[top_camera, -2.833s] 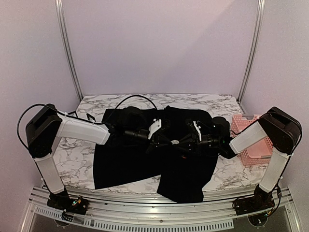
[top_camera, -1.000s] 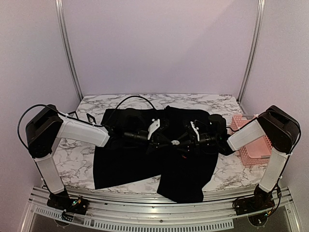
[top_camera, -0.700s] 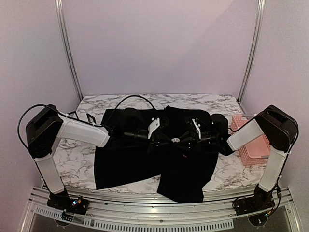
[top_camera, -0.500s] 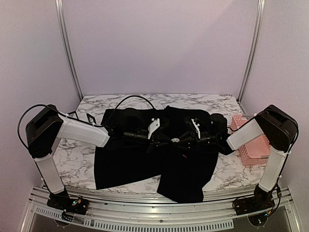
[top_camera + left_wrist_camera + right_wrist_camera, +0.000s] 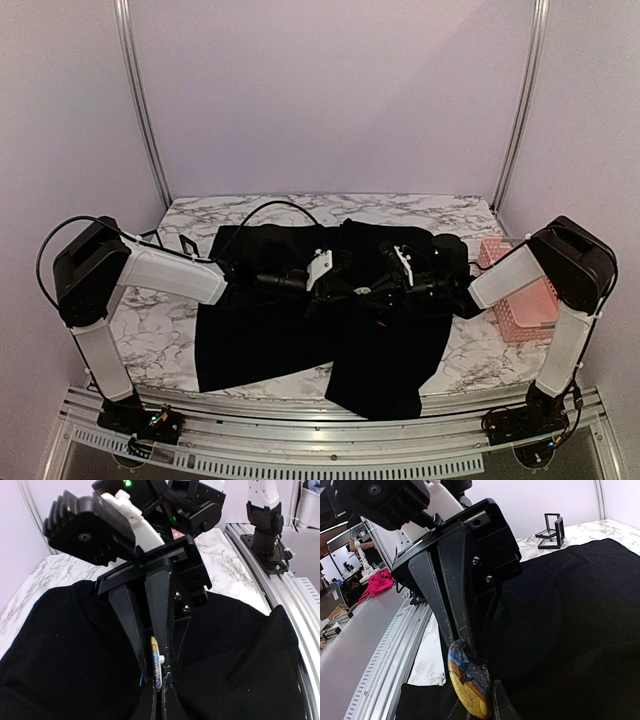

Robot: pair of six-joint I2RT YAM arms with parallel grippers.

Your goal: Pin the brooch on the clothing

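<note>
Black short-sleeved T-shirt (image 5: 250, 340) lies spread on a white marbled tabletop (image 5: 150, 330). Above its middle the left gripper (image 5: 348, 290) pinches a round yellow-and-blue brooch (image 5: 469, 685) by its rim. The right gripper (image 5: 155, 670) brackets it narrowly; whether its jaws touch, I cannot tell. The handover probably wants a firm second grip before any release.
</note>
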